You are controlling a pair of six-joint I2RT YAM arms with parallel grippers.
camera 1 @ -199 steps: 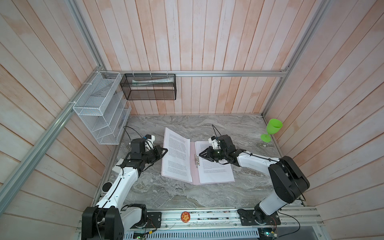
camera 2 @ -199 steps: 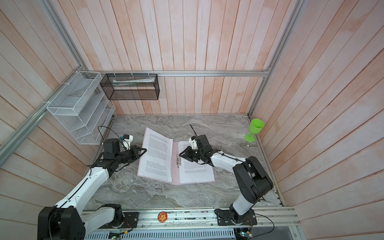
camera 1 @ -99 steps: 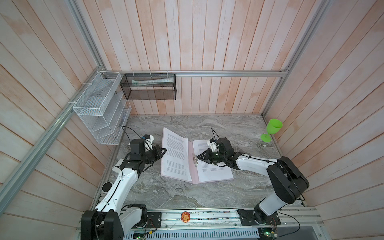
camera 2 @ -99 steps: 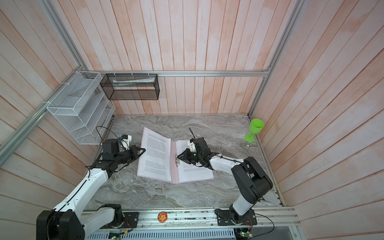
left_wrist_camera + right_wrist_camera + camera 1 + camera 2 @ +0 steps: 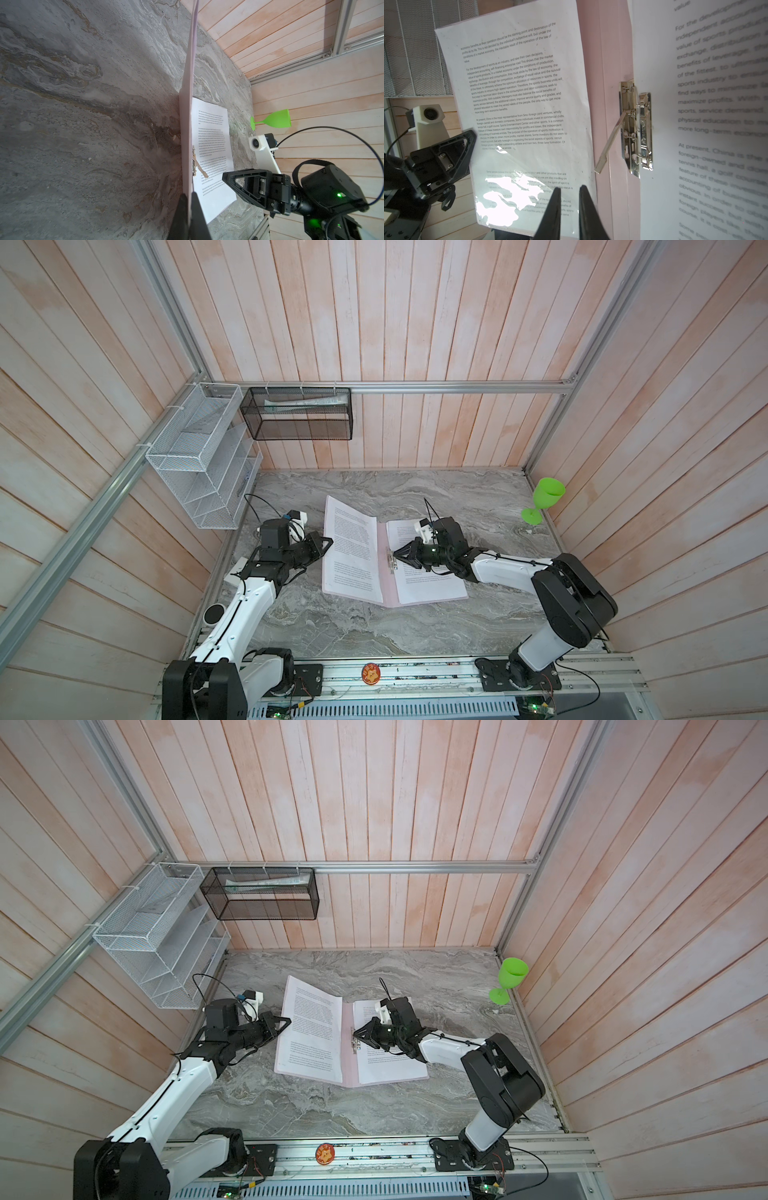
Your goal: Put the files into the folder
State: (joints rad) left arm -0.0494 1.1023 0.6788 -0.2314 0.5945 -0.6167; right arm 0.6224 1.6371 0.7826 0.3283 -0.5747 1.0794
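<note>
The pale pink folder (image 5: 388, 593) (image 5: 351, 1073) lies open on the marble table. Its left cover (image 5: 188, 104) is lifted off the table, and my left gripper (image 5: 328, 542) (image 5: 189, 199) is shut on that cover's outer edge. One of the files, a printed sheet (image 5: 351, 556) (image 5: 519, 93), lies against the raised cover under a glossy clear sleeve. Another printed sheet (image 5: 428, 585) (image 5: 706, 104) lies flat on the right half. The silver clip (image 5: 636, 128) (image 5: 390, 562) sits on the spine with its lever up. My right gripper (image 5: 397, 554) (image 5: 569, 190) hovers by the clip, jaws slightly apart and empty.
A green plastic goblet (image 5: 544, 499) stands at the table's right edge by the wall. A white wire rack (image 5: 203, 460) hangs on the left wall above my left arm. A black mesh basket (image 5: 299, 414) hangs on the back wall.
My right gripper's jaws have narrowed while it stays beside the clip. The left gripper keeps its hold on the raised cover and has barely moved.
</note>
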